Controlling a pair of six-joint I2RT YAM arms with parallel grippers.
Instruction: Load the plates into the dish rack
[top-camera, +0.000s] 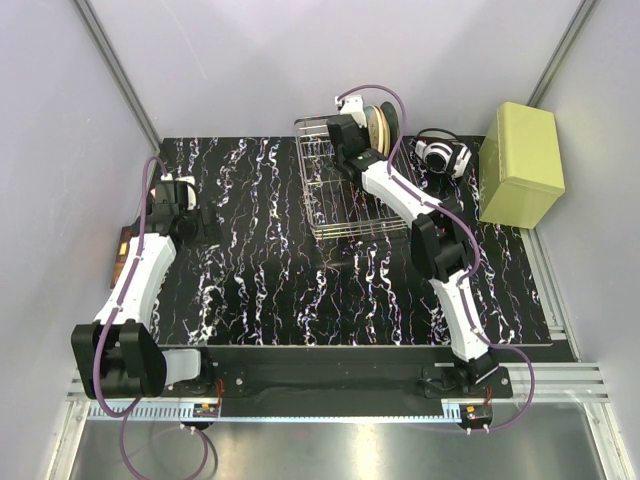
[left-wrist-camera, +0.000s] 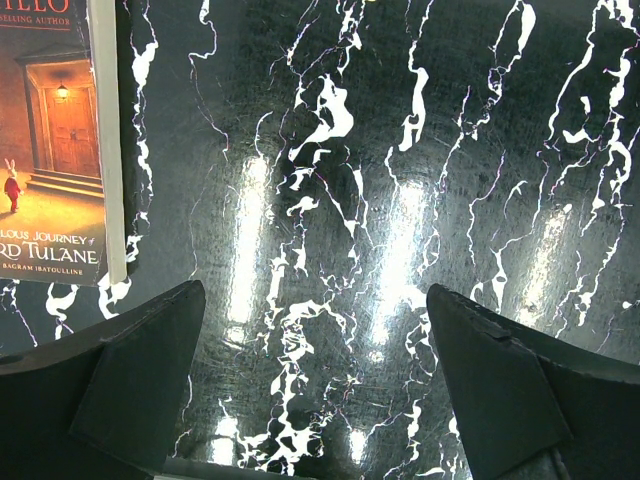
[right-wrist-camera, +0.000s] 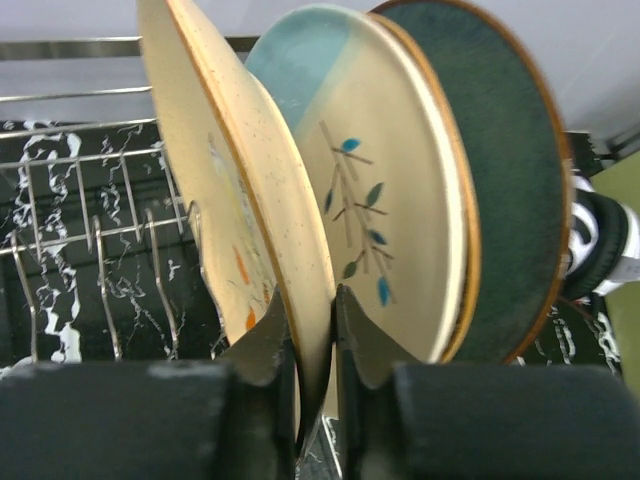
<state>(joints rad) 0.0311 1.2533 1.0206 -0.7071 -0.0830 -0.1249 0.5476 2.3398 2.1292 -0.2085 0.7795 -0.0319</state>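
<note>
Top external view: the dish rack stands on the far half of the desk, with the plates set upright on edge at its far right end. The right arm reaches across the rack to that stack. The left arm lies along the left side of the desk, well apart from the rack.

Right wrist view:
- The right jaws are closed on the lower rim of the nearest tan plate, one finger on each face.
- This plate leans against a second tan plate bearing a leafy twig motif and a pale blue patch.
- The dark teal plate, brown at the rim, stands behind that one.
- The gripped piece may be two plates pressed together; the edges are too blurred to tell.
- Chrome rods of the rack stand to the left of the plates.

Left wrist view: the left jaws are spread wide with nothing between the fingers, above bare desk. A book lies just beside them.

Headphones and a pale green box sit right of the rack.
</note>
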